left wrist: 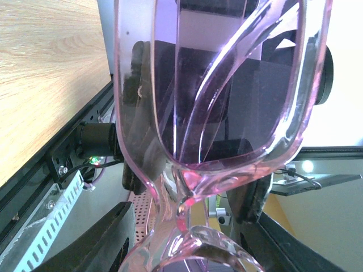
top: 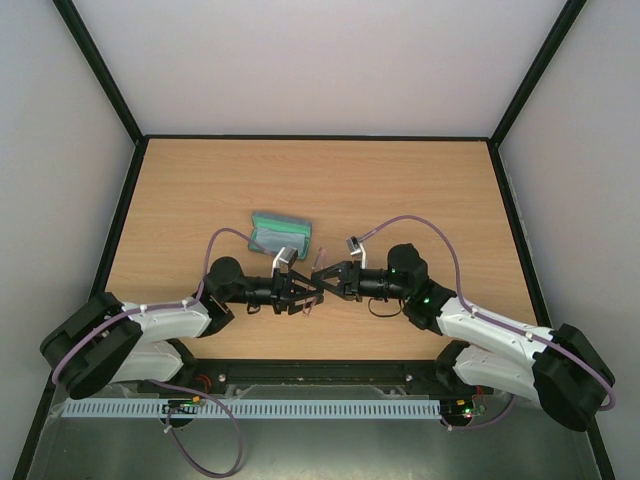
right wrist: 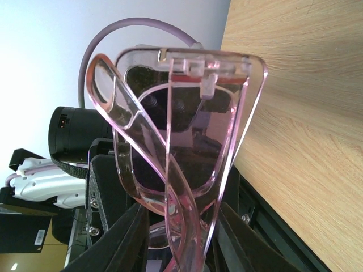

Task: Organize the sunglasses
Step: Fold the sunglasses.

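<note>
Pink-framed sunglasses are held between the two arms, close to the middle of the bench's near edge. The left gripper and the right gripper each clamp the frame from opposite sides. A blue-grey case lies just behind. Beyond it, wood runs to the far edge and both far corners.
</note>
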{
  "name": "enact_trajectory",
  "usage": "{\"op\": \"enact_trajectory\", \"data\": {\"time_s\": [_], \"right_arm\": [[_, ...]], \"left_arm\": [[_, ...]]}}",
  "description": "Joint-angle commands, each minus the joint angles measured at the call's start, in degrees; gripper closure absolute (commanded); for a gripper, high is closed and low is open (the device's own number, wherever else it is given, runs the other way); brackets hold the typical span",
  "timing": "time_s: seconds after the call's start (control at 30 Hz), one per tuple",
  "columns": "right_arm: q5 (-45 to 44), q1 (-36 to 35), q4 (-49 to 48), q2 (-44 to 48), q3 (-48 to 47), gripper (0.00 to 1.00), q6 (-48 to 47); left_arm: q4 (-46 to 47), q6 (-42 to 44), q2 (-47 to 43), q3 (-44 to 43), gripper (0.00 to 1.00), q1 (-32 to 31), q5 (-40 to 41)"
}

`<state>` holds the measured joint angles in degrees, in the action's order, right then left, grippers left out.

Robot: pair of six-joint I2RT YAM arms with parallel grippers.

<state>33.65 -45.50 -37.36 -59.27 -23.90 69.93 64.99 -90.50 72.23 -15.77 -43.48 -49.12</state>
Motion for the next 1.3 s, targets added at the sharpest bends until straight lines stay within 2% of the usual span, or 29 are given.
{"op": "enact_trajectory", "data": {"time_s": [0.0, 0.47, 0.57, 0.67, 0.8, 0.9, 0.97, 1.1, 1.27], "right_arm": [[2.49, -0.34, -0.6, -0.41, 1.29, 0.68, 0.11], [3.39, -0.34, -0.91, -0.5, 2.36, 0.69, 0.29], [3.48, -0.38, -1.09, -0.59, 2.24, 0.73, 0.36], [3.7, -0.39, -1.43, -0.59, 2.29, 0.84, 0.6], [3.61, -0.52, -1.49, -0.42, 2.2, 0.89, 0.72], [2.48, -0.48, -0.42, 0.16, 2.0, 0.92, 0.48], [1.46, -0.47, 1.85, 0.58, 1.16, 0.93, -0.8], [-2.53, -0.4, 13.38, 1.88, -3.47, 0.96, -6.25], [-7.42, 1.51, 30.47, 1.45, -12.61, 0.97, -15.19]], "left_arm": [[4.97, 0.76, 0.23, -1.3, 0.76, 0.62, 1.23], [5.75, 1.2, 1.79, -1.63, 0.77, 1.59, 1.97], [6.38, 0.97, 2.43, -1.48, 0.77, 1.59, 2.17], [6.99, 0.78, 2.91, -1.45, 0.77, 1.62, 2.4], [7.66, 0.54, 3.57, -1.7, 0.76, 1.57, 2.89], [7.86, 0.5, 3.84, -1.87, 0.69, 1.65, 3.24], [7.72, 0.5, 3.79, -1.96, 0.58, 1.71, 3.33], [4.73, 1.43, 1.8, -2.45, 0.42, 2.59, 3.54], [-12.08, 7.48, -6.12, -4.22, 0.32, 5.83, 5.3]]}}
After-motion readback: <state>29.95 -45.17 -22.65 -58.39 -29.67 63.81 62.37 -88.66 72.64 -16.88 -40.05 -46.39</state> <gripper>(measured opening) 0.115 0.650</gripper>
